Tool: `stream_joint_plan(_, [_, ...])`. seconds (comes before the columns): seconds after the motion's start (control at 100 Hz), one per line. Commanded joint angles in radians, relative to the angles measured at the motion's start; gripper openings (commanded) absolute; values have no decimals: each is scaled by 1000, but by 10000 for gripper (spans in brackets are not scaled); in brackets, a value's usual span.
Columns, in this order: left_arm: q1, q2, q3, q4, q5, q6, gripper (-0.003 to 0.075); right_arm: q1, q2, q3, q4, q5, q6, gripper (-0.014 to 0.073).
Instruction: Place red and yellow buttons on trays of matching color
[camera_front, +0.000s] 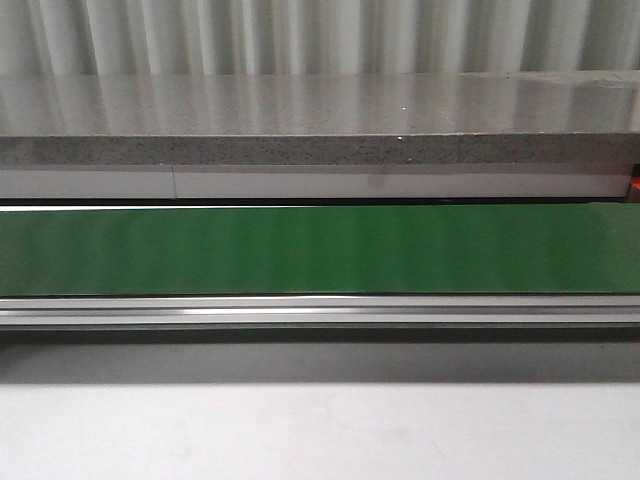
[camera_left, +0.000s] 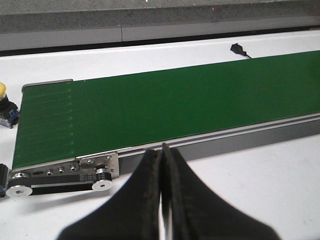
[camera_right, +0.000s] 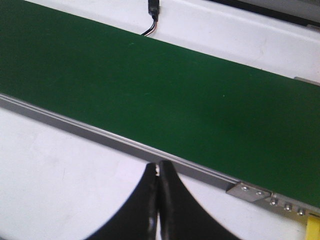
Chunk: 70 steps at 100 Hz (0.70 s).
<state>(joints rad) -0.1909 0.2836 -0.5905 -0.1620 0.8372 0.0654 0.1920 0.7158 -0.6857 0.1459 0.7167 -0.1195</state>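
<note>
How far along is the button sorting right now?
Nothing looks done yet. The green belt carries no buttons, and no trays are in view. Both the left hand and the right hand are shut and hold nothing. One yellow button sits beside the belt's end. All the placing is left.

front view: low, looks forward across green conveyor belt (camera_front: 320, 250), close | left wrist view: looks down slantwise on the belt's left end | right wrist view: nearer, over its right part | shared: the belt

Left gripper (camera_left: 162, 200) jaws pressed together, right gripper (camera_right: 157, 200) jaws likewise closed
</note>
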Motion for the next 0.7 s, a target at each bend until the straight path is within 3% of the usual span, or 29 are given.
stream_joint_plan(0.0, [-10, 10, -23, -16, -85, 4, -20, 0, -103, 30, 3, -68, -12, -67])
stream_joint_plan(0.3, [-10, 33, -23, 5, -89, -2, -20, 0, -366, 129, 3, -59, -12, -67])
stream_joint_plan(0.51, [-8, 149, -74, 178, -113, -209, -19, 0, -380, 129, 3, -45, -12, -67])
stream_joint_plan(0.69, [-8, 292, -148, 237, -104, -242, 13, 0, -380, 129, 3, -45, -12, -67])
